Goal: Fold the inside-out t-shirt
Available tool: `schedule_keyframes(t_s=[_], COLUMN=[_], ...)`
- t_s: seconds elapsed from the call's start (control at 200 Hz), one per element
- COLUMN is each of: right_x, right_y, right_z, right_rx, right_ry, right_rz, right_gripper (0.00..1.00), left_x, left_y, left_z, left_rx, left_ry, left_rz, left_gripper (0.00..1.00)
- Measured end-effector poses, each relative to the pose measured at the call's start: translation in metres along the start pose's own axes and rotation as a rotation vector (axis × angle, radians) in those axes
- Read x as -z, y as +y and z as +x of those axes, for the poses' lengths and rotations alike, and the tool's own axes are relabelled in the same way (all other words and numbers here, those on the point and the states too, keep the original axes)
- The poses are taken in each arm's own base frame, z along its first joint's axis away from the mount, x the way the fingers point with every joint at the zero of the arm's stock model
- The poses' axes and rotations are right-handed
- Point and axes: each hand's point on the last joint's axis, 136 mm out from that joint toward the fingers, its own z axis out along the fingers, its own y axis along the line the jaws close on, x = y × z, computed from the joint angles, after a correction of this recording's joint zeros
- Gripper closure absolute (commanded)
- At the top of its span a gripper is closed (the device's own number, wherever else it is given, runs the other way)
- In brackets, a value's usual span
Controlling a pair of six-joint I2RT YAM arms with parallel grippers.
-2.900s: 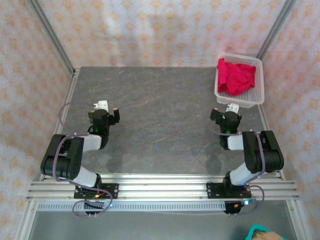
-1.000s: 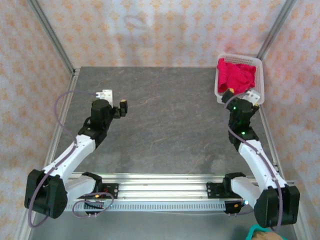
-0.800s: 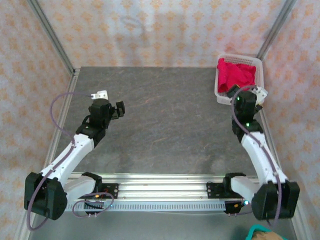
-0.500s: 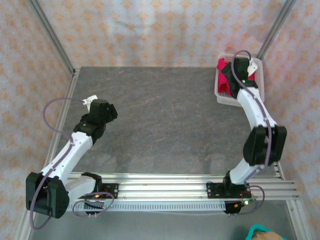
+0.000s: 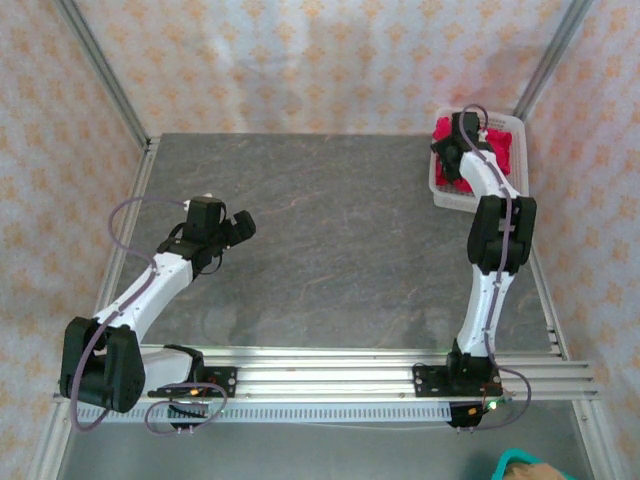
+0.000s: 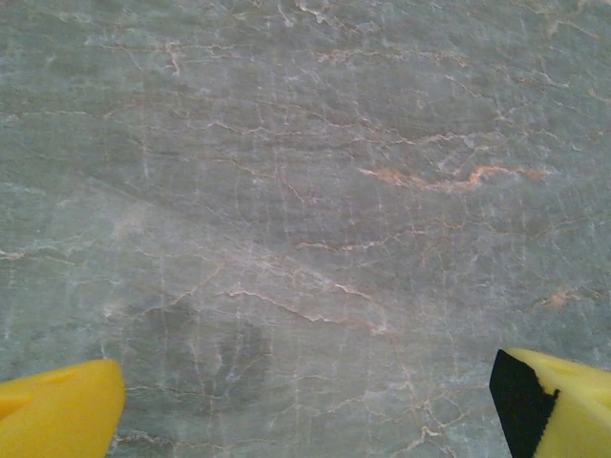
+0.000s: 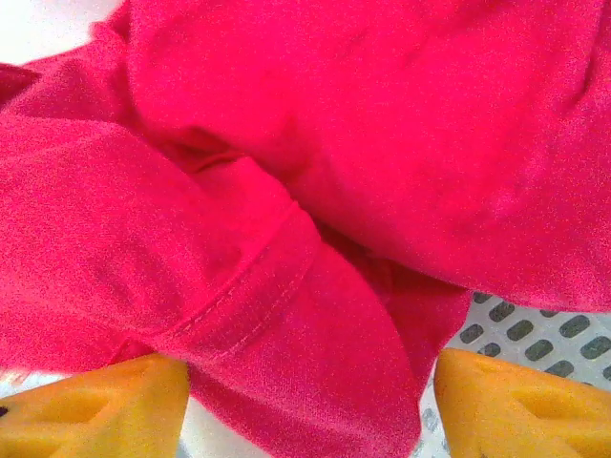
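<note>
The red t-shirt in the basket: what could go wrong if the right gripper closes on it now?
1. The t-shirt lies bunched, so the right gripper may pinch several layers and lift a tangled lump.
2. The mesh basket sits at the far right corner of the table and may rise with the fabric or slide.

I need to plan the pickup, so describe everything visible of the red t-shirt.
The t-shirt is bright red-pink soft fabric, crumpled in a heap of overlapping folds; a stitched hem crosses one fold. It lies in the white mesh basket at the table's far right corner. The right gripper is down over it, yellow fingers apart on either side of a fold. Sleeves and neckline cannot be made out.
</note>
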Motion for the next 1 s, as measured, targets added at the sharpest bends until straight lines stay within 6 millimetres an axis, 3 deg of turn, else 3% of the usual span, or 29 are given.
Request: schedule_keyframes(t_s=[0.03, 0.07, 0.13, 0.21, 0.37, 0.47, 0.57, 0.701, 0.861, 1.001], right_x=[-0.003, -0.004, -0.005, -0.003, 0.005, 0.029, 0.076, 0.159, 0.259, 0.317], right_y=[-0.001, -0.001, 0.001, 0.005, 0.013, 0.021, 0.039, 0.077, 0.124, 0.143], right_z=[-0.001, -0.002, -0.005, -0.009, -0.014, -0.021, -0.033, -0.045, -0.033, -0.024], right_rx=[-0.016, -0.027, -0.043, -0.043, -0.041, -0.023, 0.020, 0.128, 0.296, 0.398], right_ry=[0.004, 0.006, 0.006, 0.002, -0.013, -0.034, -0.090, -0.195, -0.299, -0.359], right_rz=[0.000, -0.007, -0.020, -0.036, -0.060, -0.089, -0.146, -0.271, -0.467, -0.581], right_gripper=[0.48, 0.65, 0.82, 0.99, 1.00, 1.00, 1.00, 1.00, 1.00, 1.00], left_x=[0.000, 0.000, 0.000, 0.001, 0.005, 0.007, 0.012, 0.016, 0.025, 0.043], left_y=[-0.001, -0.003, -0.004, -0.008, -0.020, -0.025, -0.028, -0.031, -0.030, -0.033], left_z=[0.000, 0.001, 0.002, 0.002, 0.000, -0.003, -0.003, 0.000, 0.005, -0.001], left_rx=[0.000, 0.000, 0.000, 0.000, 0.000, 0.000, 0.001, 0.003, 0.010, 0.009], left_ry=[0.002, 0.008, 0.012, 0.019, 0.033, 0.034, 0.037, 0.053, 0.072, 0.034], left_rz=[0.005, 0.014, 0.022, 0.039, 0.092, 0.114, 0.133, 0.152, 0.159, 0.187], left_gripper=[0.01, 0.01, 0.01, 0.01, 0.02, 0.02, 0.02, 0.02, 0.02, 0.02])
